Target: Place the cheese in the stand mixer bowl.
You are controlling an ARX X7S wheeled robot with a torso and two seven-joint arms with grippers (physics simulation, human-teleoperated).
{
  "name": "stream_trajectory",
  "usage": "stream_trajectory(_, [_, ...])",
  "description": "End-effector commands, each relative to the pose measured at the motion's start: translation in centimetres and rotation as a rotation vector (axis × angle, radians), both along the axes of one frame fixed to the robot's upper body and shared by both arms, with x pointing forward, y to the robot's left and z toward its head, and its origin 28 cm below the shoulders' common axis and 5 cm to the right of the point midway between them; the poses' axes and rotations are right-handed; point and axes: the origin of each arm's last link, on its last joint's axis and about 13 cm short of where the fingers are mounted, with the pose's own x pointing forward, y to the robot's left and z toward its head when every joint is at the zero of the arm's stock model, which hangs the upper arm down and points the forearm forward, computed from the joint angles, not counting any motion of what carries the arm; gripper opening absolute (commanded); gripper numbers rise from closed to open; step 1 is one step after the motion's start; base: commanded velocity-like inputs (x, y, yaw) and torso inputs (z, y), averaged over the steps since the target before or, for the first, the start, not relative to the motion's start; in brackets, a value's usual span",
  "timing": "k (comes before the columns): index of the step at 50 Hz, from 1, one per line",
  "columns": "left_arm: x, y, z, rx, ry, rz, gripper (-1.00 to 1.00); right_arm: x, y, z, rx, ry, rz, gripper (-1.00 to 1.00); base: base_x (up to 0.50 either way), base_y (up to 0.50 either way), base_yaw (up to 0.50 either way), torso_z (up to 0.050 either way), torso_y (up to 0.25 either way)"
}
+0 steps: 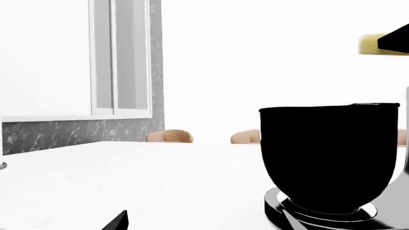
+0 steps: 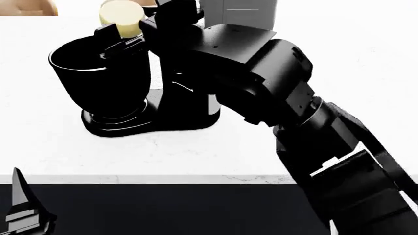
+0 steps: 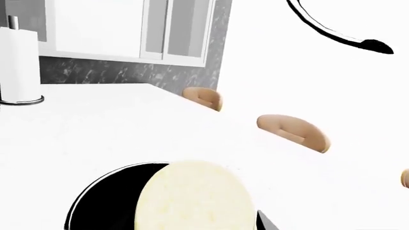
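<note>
The cheese [image 2: 121, 16], a small pale yellow wheel, is held in my right gripper [image 2: 130, 28], which is shut on it just above the far rim of the stand mixer bowl [image 2: 98, 83]. The right wrist view has the cheese [image 3: 195, 196] filling the space between the jaws, with the bowl's dark inside [image 3: 105, 203] directly beneath. From the left wrist view the glossy black bowl [image 1: 329, 158] stands on its base and the cheese [image 1: 370, 44] hangs above it. My left gripper [image 2: 23, 210] is low at the counter's front edge, open and empty; one fingertip [image 1: 118, 221] shows.
The black mixer base [image 2: 156, 117] and grey mixer head [image 2: 238, 12] stand right of the bowl. Tan wooden chair backs [image 3: 294, 132] line the counter's far side. A paper towel roll [image 3: 19, 64] stands near the wall. The counter's front edge [image 2: 196, 179] runs below.
</note>
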Motion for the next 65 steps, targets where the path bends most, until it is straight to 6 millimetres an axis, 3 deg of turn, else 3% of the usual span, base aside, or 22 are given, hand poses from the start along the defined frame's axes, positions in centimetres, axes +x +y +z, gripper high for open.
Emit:
stream_trajectory(1, [0.0,0.0,0.0,-0.003,-0.001,0.0,1.0,2.2,0.2,1.5,-0.039,-0.015,-0.05,-1.0,0.0,0.0,0.0,0.0,0.0])
stream_trajectory(4, [0.1,0.0,-0.1,-0.004,0.002,0.002,1.0,2.6,0.3,0.7,-0.059,-0.008,-0.054,-1.0,0.0,0.0,0.0,0.0,0.0])
stream_trajectory(26, [0.2,0.3,-0.5,-0.017,0.007,0.005,1.0,3.4,-0.4,1.0,-0.094,-0.009,-0.072,-1.0,0.0,0.0,0.0,0.0,0.0])
stream_trajectory(49, [0.3,0.4,-0.7,-0.024,0.014,0.008,1.0,3.1,0.5,-0.7,-0.044,-0.014,-0.035,-1.0,0.0,0.0,0.0,0.0,0.0])
stream_trajectory(65, [0.4,0.3,-0.6,-0.023,0.012,0.006,1.0,2.5,1.1,-0.4,-0.028,-0.009,-0.005,-1.0,0.0,0.0,0.0,0.0,0.0])
